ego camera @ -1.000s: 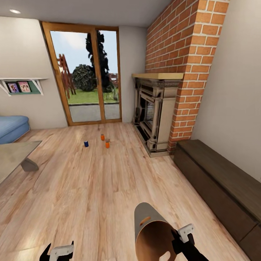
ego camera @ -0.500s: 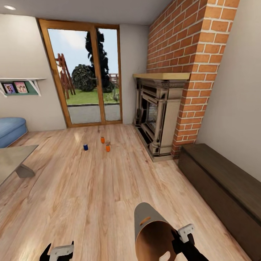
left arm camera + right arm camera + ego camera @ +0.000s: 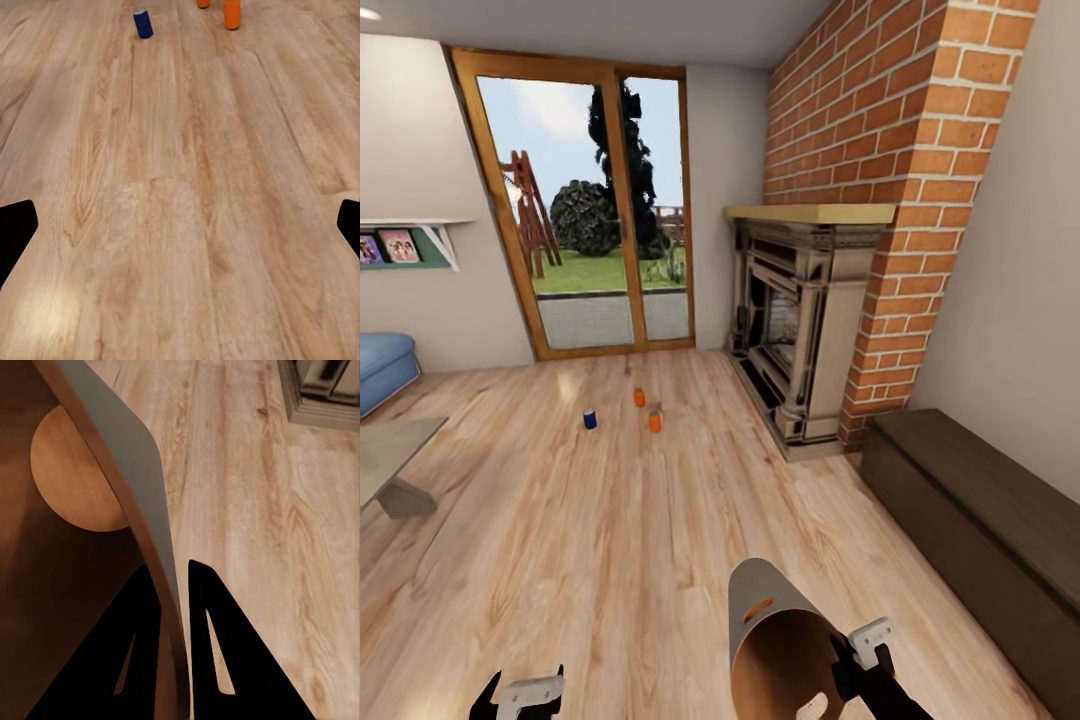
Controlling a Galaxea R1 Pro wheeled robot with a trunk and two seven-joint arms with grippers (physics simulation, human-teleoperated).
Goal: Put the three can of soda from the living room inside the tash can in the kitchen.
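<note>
Fingers (image 3: pixel 154 615) of the right gripper (image 3: pixel 850 655) pinch the rim wall of the tapered light-grey bin with the brown inside (image 3: pixel 760 610), one black finger inside and one outside. The bin hangs tilted at about 5 o'clock low in the head view, its mouth turned toward the camera and its base pointing away toward 12 o'clock. The left gripper (image 3: pixel 520 690) sits at about 7 o'clock with its fingers (image 3: pixel 16 232) spread wide and empty, looking straight down the warm brown plank floor (image 3: pixel 620 520).

Well ahead on that floor, at roughly 11 to 12 o'clock, stand the three small cans, all upright with long axes vertical: the blue can (image 3: pixel 590 419) to the left, one orange can (image 3: pixel 655 422) to its right, and another orange can (image 3: pixel 639 398) just behind. They stand near one another but apart, in front of the wood-framed glass doors (image 3: pixel 585 210).

Since the left hand is free and faces the cans, it is probably the one to pick, once the base closes the gap.
</note>
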